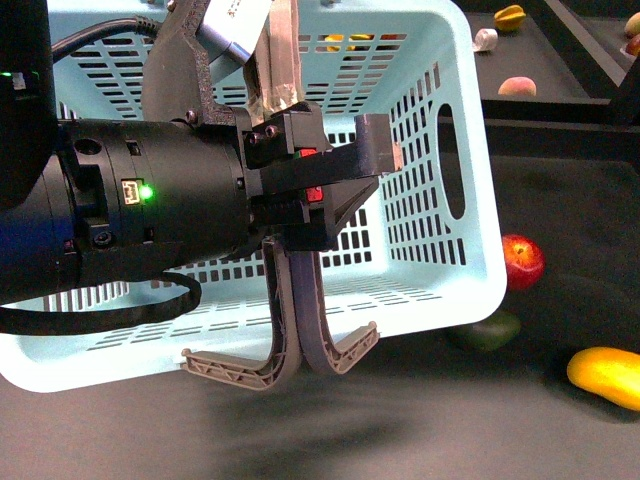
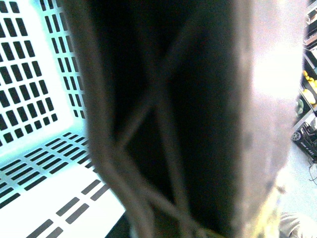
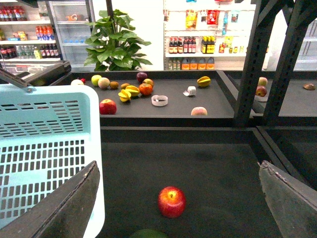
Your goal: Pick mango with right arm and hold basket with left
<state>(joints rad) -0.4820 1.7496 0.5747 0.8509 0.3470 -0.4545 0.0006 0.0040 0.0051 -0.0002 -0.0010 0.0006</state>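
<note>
The light-blue basket hangs tilted in the front view. My left gripper is shut on its brown taped handle. The blurred handle fills the left wrist view, beside the basket's slotted wall. The yellow-orange mango lies on the dark table at the lower right, apart from the basket. My right gripper is open wide and empty, with the basket beside one finger. The mango does not show in the right wrist view.
A red apple and a dark green avocado lie by the basket's right side. A far shelf holds several fruits, among them a starfruit. Black frame posts stand at the right.
</note>
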